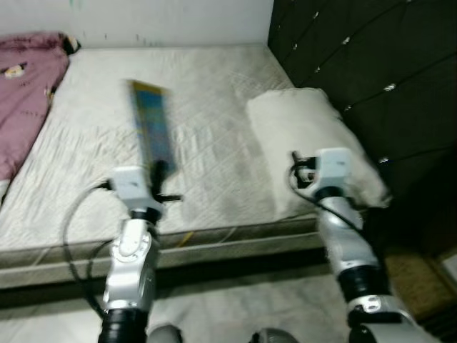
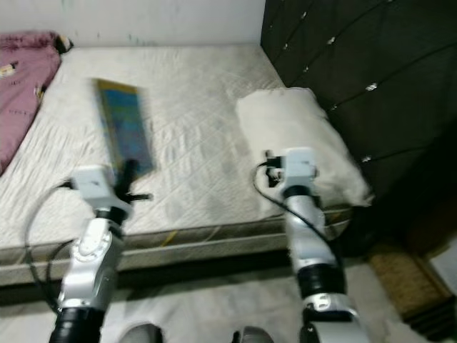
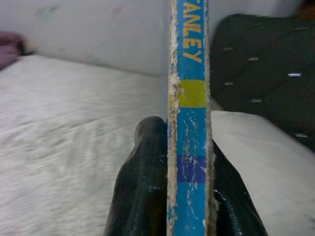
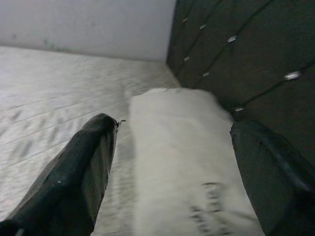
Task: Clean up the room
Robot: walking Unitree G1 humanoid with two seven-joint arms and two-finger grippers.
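**Book held over the bed, right gripper at the pillow**

Here, at the far left of the bed, a mauve blanket [image 1: 25, 93] lies crumpled on the pale quilted mattress [image 1: 207, 107], up near the white wall [image 1: 164, 21]. Further right, the left gripper [image 1: 158, 174] is raised above the near part of the mattress, its two black fingers [image 3: 140, 187] pressed against either face of a thin blue book [image 1: 151, 128]. The book stands on edge and reaches away from the gripper toward the wall; it looks blurred in the head views. In the left wrist view its worn spine [image 3: 189, 123] shows blue with a yellow band, a purple band and yellow lettering.

Right of the book, a cream pillow [image 1: 307, 136] rests on the mattress beside the dark tufted headboard [image 1: 378, 71]. The right gripper [image 4: 172, 147] hovers at the near end of the pillow, its jaws spread wide, with the pillow seen between the fingers [image 4: 83, 167]. Below the bed's edge lies a pale floor [image 1: 243, 307].
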